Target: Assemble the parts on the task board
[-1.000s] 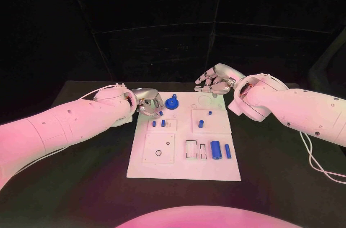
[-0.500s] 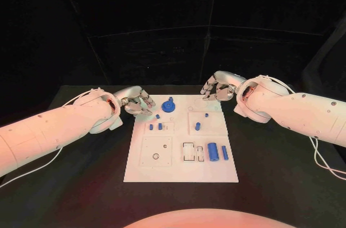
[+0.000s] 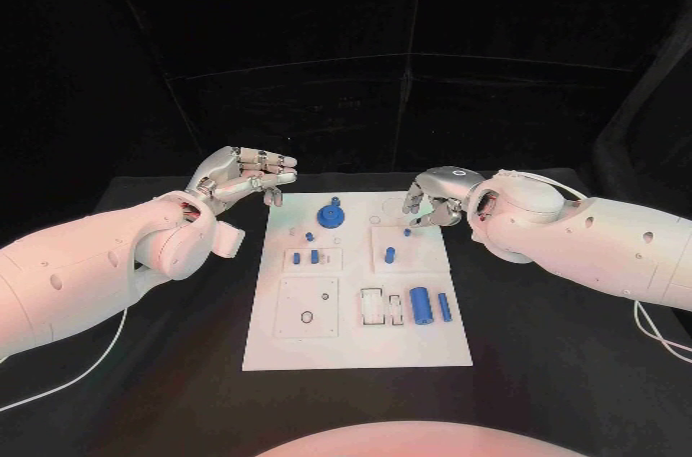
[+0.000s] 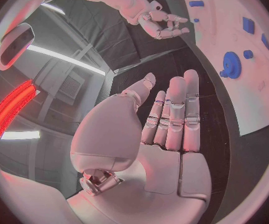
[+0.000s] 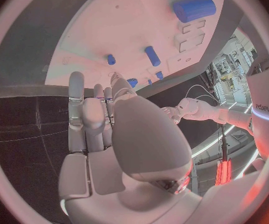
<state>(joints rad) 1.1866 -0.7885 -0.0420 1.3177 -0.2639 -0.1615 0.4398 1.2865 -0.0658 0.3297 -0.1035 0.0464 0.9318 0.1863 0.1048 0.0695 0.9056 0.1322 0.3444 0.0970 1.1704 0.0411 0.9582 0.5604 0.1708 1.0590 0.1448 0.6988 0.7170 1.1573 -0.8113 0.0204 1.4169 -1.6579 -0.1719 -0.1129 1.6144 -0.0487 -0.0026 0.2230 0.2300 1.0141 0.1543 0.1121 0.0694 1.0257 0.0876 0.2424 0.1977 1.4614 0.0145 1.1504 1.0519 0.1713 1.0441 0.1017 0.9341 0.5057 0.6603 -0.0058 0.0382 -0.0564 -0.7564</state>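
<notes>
On the black table (image 3: 562, 357), the white task board (image 3: 361, 342) is laid lengthwise in the middle, with the blue parts spread over it. At the board's 12 o'clock end a blue gear (image 3: 332, 216) is seen, with small blue pegs (image 3: 299, 258) just below it toward 10 o'clock. A large blue cylinder (image 3: 421, 305) is placed at about 4 o'clock, with a slimmer blue pin (image 3: 444, 308) just beside it. The left hand (image 3: 241, 175) is raised off the board's 11 o'clock corner, its fingers extended and slightly apart, and nothing is held in it. The right hand (image 3: 433, 198) is held over the board's 1 o'clock corner with its fingers curled downward; whether anything is pinched there cannot be told.
</notes>
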